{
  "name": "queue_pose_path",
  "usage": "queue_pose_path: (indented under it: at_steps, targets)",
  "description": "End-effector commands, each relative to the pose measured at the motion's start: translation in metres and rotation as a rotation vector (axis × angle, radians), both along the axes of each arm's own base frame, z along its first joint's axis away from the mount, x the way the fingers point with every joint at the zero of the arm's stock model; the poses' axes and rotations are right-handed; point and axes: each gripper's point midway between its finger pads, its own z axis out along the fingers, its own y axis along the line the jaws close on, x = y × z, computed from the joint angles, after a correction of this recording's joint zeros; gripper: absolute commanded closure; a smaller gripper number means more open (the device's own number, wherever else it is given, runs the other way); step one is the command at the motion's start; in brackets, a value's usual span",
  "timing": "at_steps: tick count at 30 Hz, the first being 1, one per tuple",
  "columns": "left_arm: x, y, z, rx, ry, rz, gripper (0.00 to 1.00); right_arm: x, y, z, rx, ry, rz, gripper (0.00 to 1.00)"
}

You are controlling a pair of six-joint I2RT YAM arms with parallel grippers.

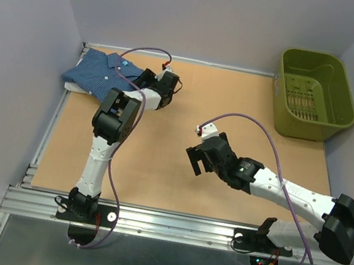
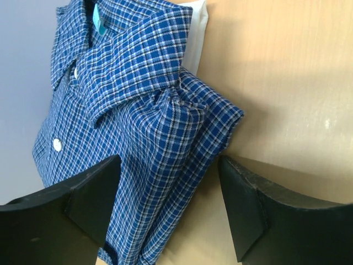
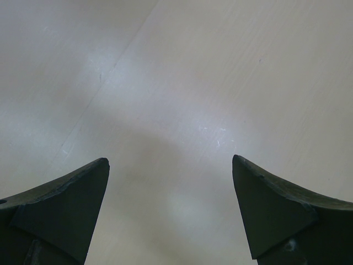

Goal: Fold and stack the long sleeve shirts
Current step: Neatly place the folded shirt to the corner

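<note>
My left gripper (image 2: 170, 160) had its fingers spread apart, with the folded side edge of the blue checked shirt (image 2: 132, 88) lying in the gap between them. I could not tell whether either pad was actually touching the cloth. Just beyond the fingertips the shirt sat folded into a neat packet, collar up and buttons showing, with its sleeve tucked into a thick doubled ridge on the side nearest me. A strip of the white shirt (image 2: 197, 27) peeked out from under its far edge, so I judged that the blue one was lying on top of it. I took this cloth to be light, soft and limp, stiff only at the collar, and its layers looked likely to slide over one another. If I had to take hold, I would have pinched that thick folded ridge through all its layers, low against the table (image 2: 287, 83), rather than a single loose flap, so the fold would not spill open. My right gripper (image 3: 171, 160) was also wide open, holding nothing, with only bare table under it. It was well away from both shirts, and the green basket (image 1: 314, 95) stood farther off beyond it.
</note>
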Motion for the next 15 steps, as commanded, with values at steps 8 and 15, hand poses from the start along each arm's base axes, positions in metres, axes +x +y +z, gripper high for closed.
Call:
queue_pose_path:
  at_steps: [8,15]
  targets:
    - [0.021,-0.005,0.04,-0.012,-0.126,0.035,0.78,0.0,-0.002,-0.003,0.007,0.006,-0.011,0.03]
    - [0.048,-0.022,0.101,-0.143,-0.248,0.033,0.93,0.001,-0.002,0.0,0.006,-0.001,-0.01,0.03]
